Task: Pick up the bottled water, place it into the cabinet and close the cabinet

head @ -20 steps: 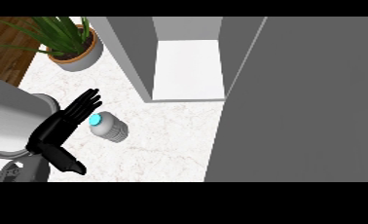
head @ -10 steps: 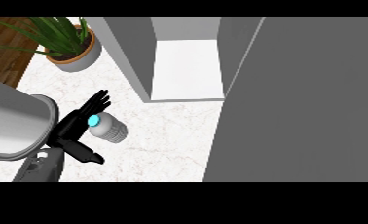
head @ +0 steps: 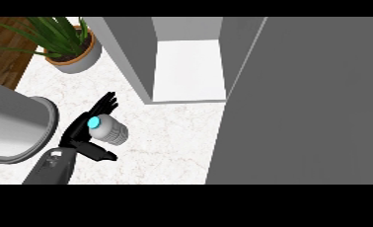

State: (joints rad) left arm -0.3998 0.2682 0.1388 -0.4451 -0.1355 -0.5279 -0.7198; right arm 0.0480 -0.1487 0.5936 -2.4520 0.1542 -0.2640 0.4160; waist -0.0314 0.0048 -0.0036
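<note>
The bottled water (head: 111, 131), a pale ribbed bottle with a cyan cap (head: 94, 122), stands on the marble counter (head: 171, 144) at the lower left. My left hand (head: 76, 135) lies against its left side. The fingers reach straight past the bottle toward the upper right, and the thumb (head: 98, 153) is spread out below it, so the hand is open. The cabinet (head: 189, 70) stands ahead with its white inside showing. Its grey door (head: 306, 102) swings toward me and fills the right side. My right hand does not show.
A potted green plant (head: 69, 48) stands at the back left, beside a strip of wood. A large grey rounded object (head: 18, 130) fills the left edge close to my forearm. The cabinet's grey side wall (head: 128, 58) rises between plant and shelf.
My left hand has closed in on the bottle until it sits between fingers and thumb. The bottle has stayed where it was. The grey object at the left takes up about as much of the view as before.
</note>
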